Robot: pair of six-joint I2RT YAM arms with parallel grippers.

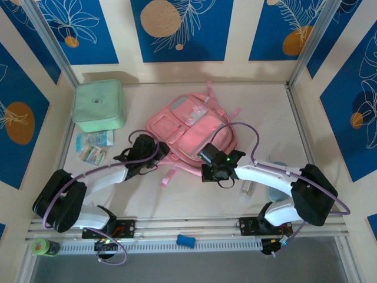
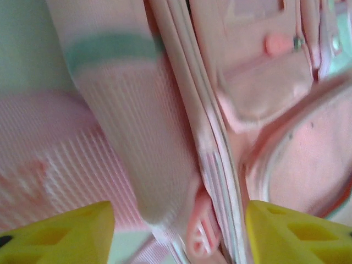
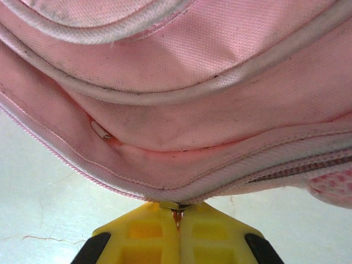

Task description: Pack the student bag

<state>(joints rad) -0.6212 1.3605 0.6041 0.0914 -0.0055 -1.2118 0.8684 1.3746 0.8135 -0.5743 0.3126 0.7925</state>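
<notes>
Well off to the left of the left tool (image 1: 148, 152), a mint green case (image 1: 98, 105) sits in the back corner of the worktop (image 1: 265, 112). A few small packets (image 1: 94, 147) lie between that case and the tool. In the left wrist view this tool's yellow fingers (image 2: 60, 234) stand wide apart and have hold of nothing. A ribbed fabric piece (image 2: 137, 148), pale pink with a green band, runs down into the gap between them. The student bag (image 1: 188, 127) lies flat, front pockets up, just ahead of the left tool and reaching across to the right tool (image 1: 207, 158). The right tool's fingers (image 3: 148, 231) are pressed together on the bag's near edge beside a zip, with a small metal bit pinched at their tips. A small clear bottle (image 1: 247, 190) lies to the right of that tool, beside its arm.
</notes>
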